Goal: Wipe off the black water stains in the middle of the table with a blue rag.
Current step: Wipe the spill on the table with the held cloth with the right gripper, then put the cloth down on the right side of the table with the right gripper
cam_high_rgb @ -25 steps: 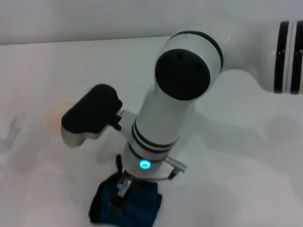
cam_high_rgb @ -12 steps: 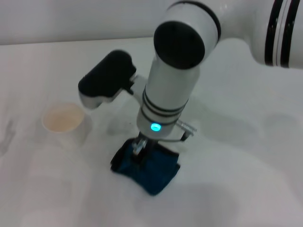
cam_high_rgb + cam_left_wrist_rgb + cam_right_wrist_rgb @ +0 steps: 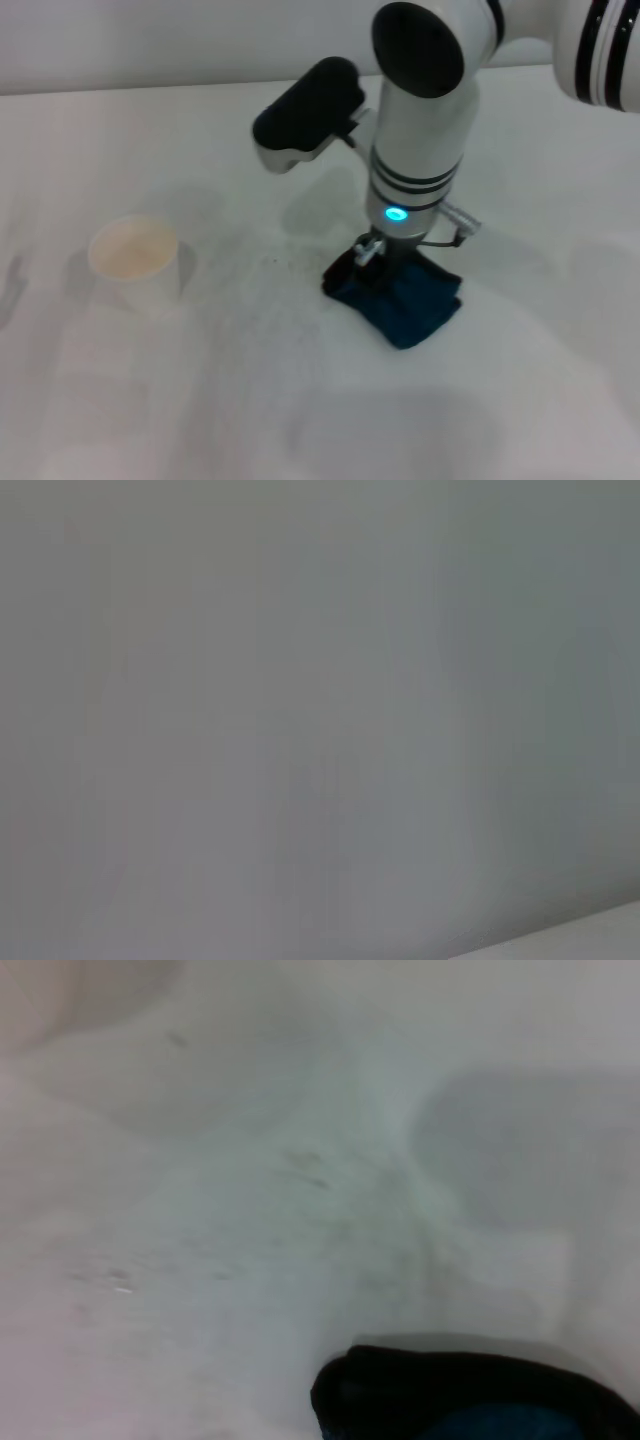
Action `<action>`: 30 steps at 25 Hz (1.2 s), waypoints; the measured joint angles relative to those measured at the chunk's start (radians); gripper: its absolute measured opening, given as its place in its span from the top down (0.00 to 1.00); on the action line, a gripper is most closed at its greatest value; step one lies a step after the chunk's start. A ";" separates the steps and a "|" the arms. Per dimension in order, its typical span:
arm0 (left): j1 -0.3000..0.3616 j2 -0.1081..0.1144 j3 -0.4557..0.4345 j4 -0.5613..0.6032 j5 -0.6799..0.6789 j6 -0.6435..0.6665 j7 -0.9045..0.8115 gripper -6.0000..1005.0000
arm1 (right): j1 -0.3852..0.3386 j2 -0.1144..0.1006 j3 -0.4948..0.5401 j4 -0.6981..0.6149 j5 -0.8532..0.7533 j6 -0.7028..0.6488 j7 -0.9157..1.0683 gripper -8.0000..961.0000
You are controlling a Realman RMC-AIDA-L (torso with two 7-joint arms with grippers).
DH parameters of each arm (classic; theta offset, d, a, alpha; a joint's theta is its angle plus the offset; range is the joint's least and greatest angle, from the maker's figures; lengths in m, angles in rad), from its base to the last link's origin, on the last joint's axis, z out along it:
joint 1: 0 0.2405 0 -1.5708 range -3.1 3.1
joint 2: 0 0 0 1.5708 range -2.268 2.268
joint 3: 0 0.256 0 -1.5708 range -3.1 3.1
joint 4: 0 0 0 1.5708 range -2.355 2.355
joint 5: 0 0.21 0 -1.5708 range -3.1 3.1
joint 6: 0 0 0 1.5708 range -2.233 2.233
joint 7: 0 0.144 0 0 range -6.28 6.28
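Presently your right gripper [image 3: 368, 250] pins the blue rag [image 3: 400, 300] to the table [image 3: 200, 400]. Rag lies directly beneath it. Whether the fingers pinch the cloth, you cannot tell.

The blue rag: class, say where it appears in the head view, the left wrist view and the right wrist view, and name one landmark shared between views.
Head view: the blue rag lies right of centre on the table, under the right gripper.
Left wrist view: not in it.
Right wrist view: its dark edge shows at the lower edge.
Shared landmark: the white table, in head and right wrist views.
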 joint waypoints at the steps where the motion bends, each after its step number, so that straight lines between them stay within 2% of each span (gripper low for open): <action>1: 0.001 0.000 0.000 -0.001 0.000 -0.001 0.000 0.14 | -0.006 -0.001 0.013 0.005 -0.017 0.007 0.000 0.92; 5: 0.003 0.000 -0.001 -0.009 -0.001 -0.001 0.001 0.14 | -0.055 -0.004 0.119 -0.015 -0.137 0.064 0.000 0.92; 13: 0.006 -0.002 -0.001 -0.013 -0.002 -0.007 -0.003 0.14 | -0.249 -0.007 0.360 -0.261 -0.411 0.244 -0.003 0.92; 19: 0.007 -0.001 -0.001 -0.008 -0.002 -0.004 0.001 0.14 | -0.308 -0.007 0.412 -0.298 -0.424 0.267 -0.050 0.91; 25: 0.004 -0.001 -0.001 -0.004 -0.002 -0.001 0.002 0.14 | -0.321 -0.006 0.416 -0.294 -0.436 0.253 -0.048 0.91; 30: 0.001 -0.001 -0.001 -0.002 -0.002 0.000 0.002 0.14 | -0.326 -0.008 0.415 -0.277 -0.505 0.259 -0.012 0.91</action>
